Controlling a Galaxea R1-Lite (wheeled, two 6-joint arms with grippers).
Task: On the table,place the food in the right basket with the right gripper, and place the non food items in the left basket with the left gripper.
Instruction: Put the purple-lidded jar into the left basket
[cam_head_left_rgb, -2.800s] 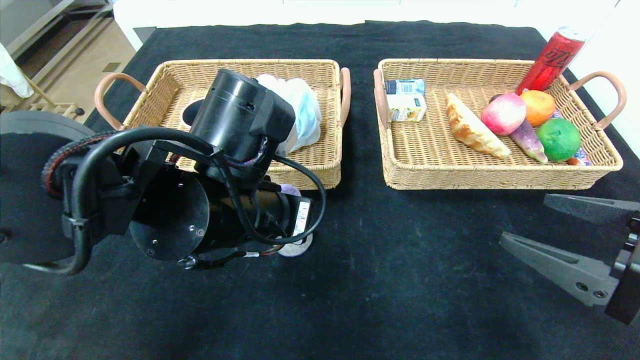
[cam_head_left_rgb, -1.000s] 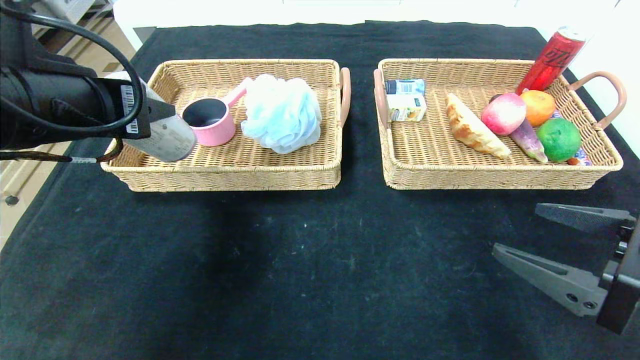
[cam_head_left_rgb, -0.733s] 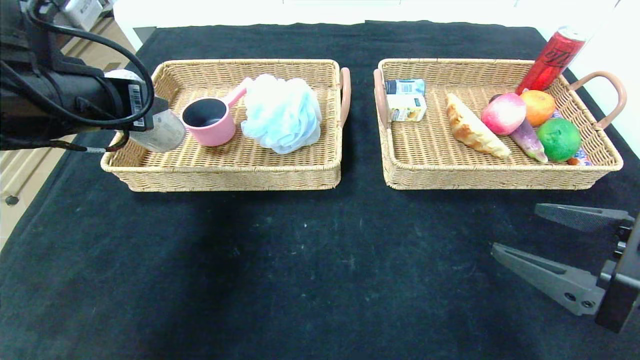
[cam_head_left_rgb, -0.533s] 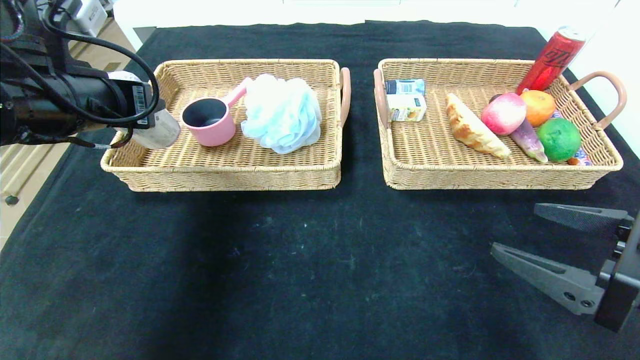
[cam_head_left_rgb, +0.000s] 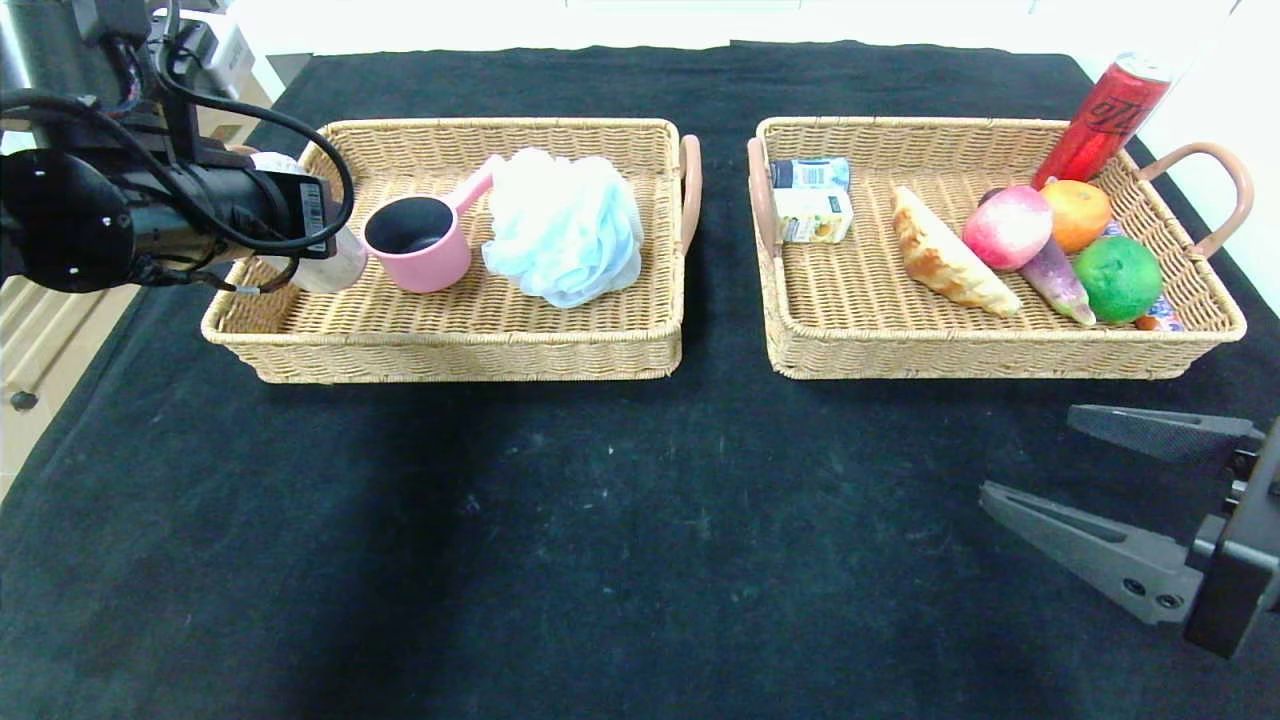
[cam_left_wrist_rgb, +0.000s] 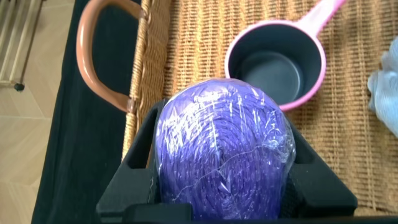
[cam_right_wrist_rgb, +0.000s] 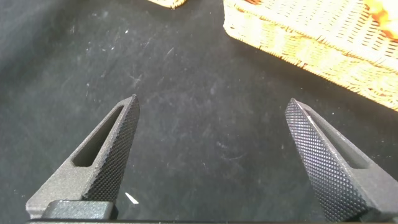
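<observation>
Holding one roll (cam_left_wrist_rgb: 224, 149) (left gripper (cam_left_wrist_rgb: 225, 186)), two baskets.

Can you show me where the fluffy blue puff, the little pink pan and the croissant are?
Fluffy light-blue mesh bath puff (cam_head_left_rgb: 565, 225): head view, on its middle ruffles.
Small pink pan with dark inside (cam_head_left_rgb: 432, 262): head view, on its pink outer wall.
Golden striped croissant (cam_head_left_rgb: 948, 263): head view, on its middle.
</observation>
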